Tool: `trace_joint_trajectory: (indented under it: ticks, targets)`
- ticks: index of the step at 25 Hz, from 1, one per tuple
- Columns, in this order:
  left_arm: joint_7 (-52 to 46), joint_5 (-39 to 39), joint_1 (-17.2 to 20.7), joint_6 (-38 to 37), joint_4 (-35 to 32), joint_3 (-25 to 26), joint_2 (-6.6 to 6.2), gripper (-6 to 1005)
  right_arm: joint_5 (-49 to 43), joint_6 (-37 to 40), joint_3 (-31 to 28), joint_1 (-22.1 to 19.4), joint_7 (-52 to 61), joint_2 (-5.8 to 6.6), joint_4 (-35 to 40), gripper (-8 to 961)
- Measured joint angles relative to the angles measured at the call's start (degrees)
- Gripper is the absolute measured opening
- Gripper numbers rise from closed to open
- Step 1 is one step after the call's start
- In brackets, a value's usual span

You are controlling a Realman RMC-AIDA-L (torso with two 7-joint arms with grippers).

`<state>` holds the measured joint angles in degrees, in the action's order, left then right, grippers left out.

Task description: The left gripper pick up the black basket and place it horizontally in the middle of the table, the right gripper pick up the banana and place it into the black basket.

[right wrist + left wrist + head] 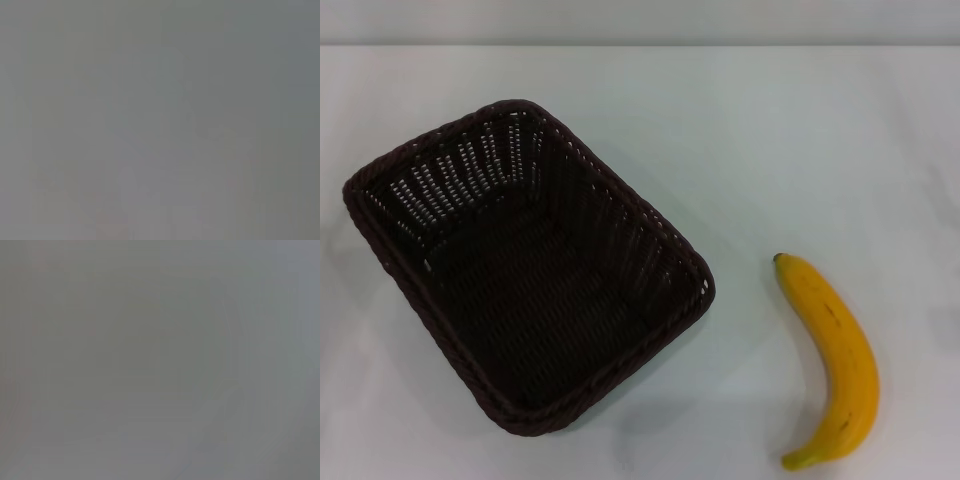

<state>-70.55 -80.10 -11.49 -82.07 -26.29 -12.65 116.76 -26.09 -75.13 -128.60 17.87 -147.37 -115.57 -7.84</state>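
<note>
One black basket (530, 270) sits on the white table (740, 130), filling the head view from about 9 o'clock toward the centre. It lies skewed, its long axis running from 10 o'clock down to 5 o'clock, and it is empty. It looks light and fairly stiff, a woven shell with slotted walls. The braided rim seems the sensible hold, pinched at the middle of a long side so the basket hangs level and can be turned horizontal. One banana (835, 360) lies at about 4 o'clock, well apart from the basket, one end at 12 and the other at 6. It is probably firm but smooth and curved, so a hold across its thick middle should resist rolling. Neither the left gripper nor the right gripper appears, so I cannot tell how their jaws stand; both wrist views show only featureless grey.
</note>
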Motion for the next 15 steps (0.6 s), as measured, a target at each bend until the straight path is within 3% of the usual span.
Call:
trace_joint_trajectory:
  ticks: [5,15]
  targets:
    - [-0.6,0.02,-0.64,-0.09,-0.96,-0.1,0.15,853,0.08,-0.59,-0.07,-0.05,0.16,0.0,-0.09,872]
    - [-6.99,-3.31,-1.29,-0.46,-3.36,-0.77,-0.9,840,0.15,-0.74,-0.03,0.25,0.17,-0.15,0.01,872]
